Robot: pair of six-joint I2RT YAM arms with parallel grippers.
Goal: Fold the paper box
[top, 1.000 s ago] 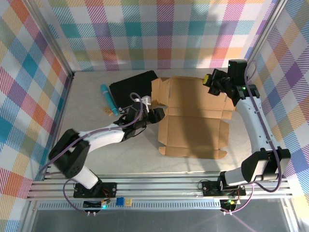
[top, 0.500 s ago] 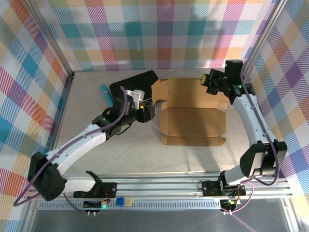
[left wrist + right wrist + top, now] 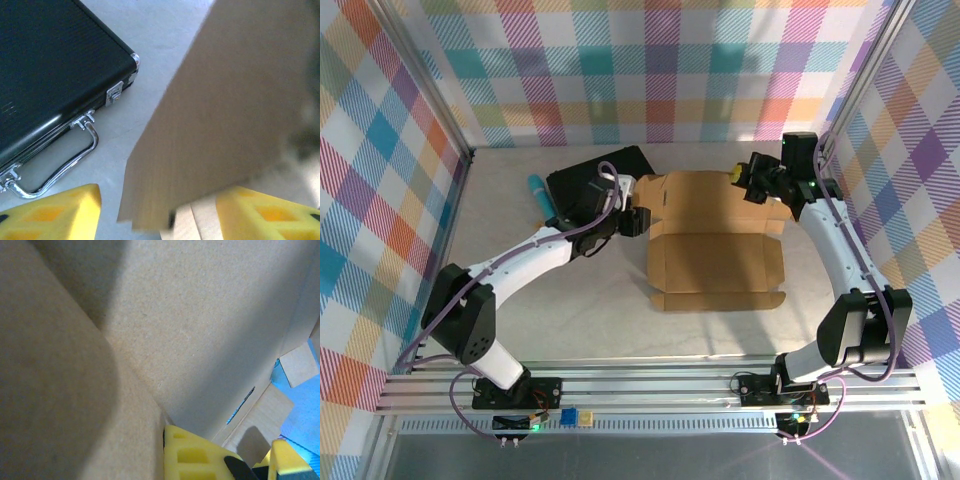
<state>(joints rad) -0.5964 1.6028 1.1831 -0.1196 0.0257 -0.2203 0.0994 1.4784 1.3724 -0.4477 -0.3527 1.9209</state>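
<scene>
The paper box (image 3: 715, 250) is a brown cardboard sheet lying partly folded mid-table, its back panel (image 3: 695, 195) tilted up. My left gripper (image 3: 632, 222) is at the box's left edge. In the left wrist view it (image 3: 160, 215) is open, with its yellow fingers (image 3: 50, 212) wide apart and a raised cardboard flap (image 3: 225, 115) standing between them. My right gripper (image 3: 747, 180) is at the back right of the box. It (image 3: 240, 462) is shut, and its yellow fingers pinch the edge of the back panel.
A black hard case (image 3: 588, 185) with metal latches (image 3: 115, 93) lies just left of the box's back corner, close to my left gripper. A teal pen (image 3: 542, 203) lies further left. Plaid walls enclose the table on three sides.
The box's outline has shrunk as its right side came inward and the sheet shifted left. My right gripper moved left and slightly nearer. My left gripper shifted back along the left edge.
</scene>
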